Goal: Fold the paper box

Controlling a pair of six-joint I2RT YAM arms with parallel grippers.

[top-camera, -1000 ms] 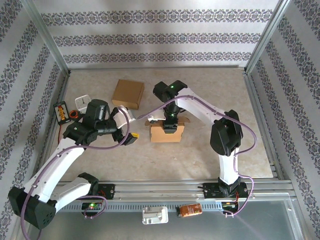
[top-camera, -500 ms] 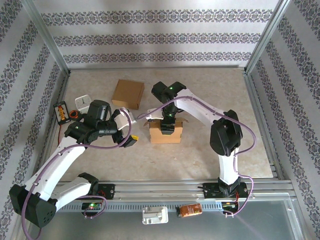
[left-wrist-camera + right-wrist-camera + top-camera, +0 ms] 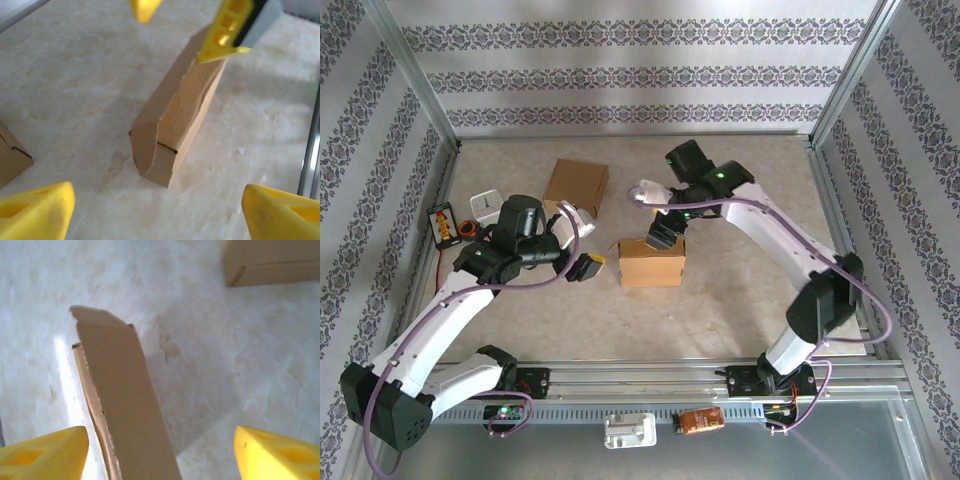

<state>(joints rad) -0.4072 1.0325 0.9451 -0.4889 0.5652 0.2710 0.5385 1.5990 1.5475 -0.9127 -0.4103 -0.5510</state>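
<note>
I see the paper box [image 3: 652,265] standing on the tabletop [image 3: 750,300], about in the middle, between my two arms. Its body is already set up: the walls are upright and it keeps its shape alone. In the top camera the lid only looks laid over the opening. The wrist cameras tell me more. From the right wrist I see the long top flap [image 3: 122,405] with its rounded end, and a thin gap runs along its edge where the inside shows. From the left wrist the end of the box looks a little loose at the seam. So I judge that the lid is still up and not yet tucked in.

The right tool [image 3: 662,238] hangs just above the rear edge of the box. Its fingers are spread wide, one on each side of the flap, and they hold nothing. The left tool [image 3: 159,212] waits just beside the left end of the box. It is also wide open and empty, and it does not touch the cardboard.

A second box [image 3: 576,186], closed, lies further back on the left, apart from the work.

What is left, in my opinion: press the flap flat, push its tab into the body, and check the loose end
</note>
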